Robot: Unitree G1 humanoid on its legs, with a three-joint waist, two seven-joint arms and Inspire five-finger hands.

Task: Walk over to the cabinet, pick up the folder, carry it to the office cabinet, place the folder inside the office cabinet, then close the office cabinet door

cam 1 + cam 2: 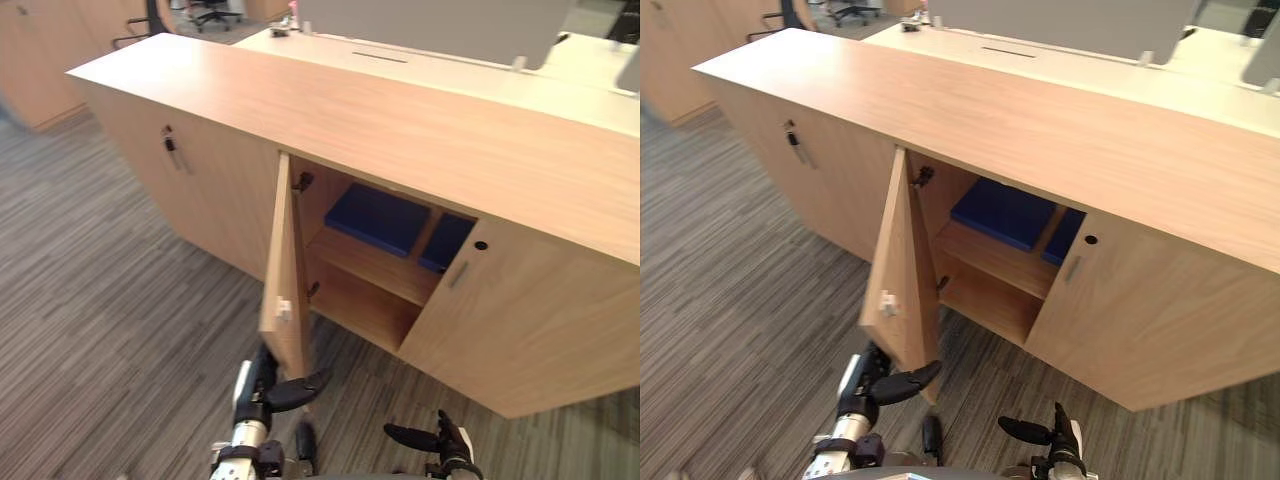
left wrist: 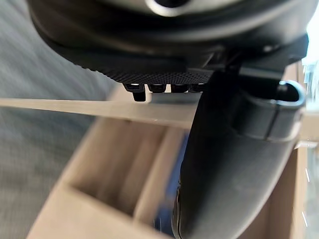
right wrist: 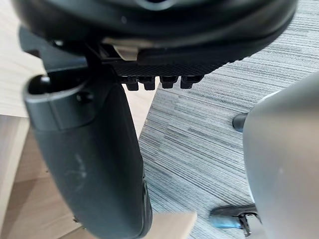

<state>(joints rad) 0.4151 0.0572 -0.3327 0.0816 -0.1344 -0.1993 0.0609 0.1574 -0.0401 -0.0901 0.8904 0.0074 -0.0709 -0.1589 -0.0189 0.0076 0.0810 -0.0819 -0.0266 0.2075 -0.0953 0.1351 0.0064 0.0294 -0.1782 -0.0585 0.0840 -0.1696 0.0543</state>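
The open door (image 1: 285,270) stands edge-on at lower centre, just above the left hand (image 1: 268,385), which is relaxed and empty. The right hand (image 1: 448,440), also loose, is farther right.

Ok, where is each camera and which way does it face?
Left eye view: on the head, looking down at the office cabinet and its open door; left hand and right hand low in view.
Right eye view: head too, same scene.
Left wrist view: along the left hand toward the door.
Right wrist view: along the right hand toward the carpet.
Both eye views share a blue folder on the shelf.
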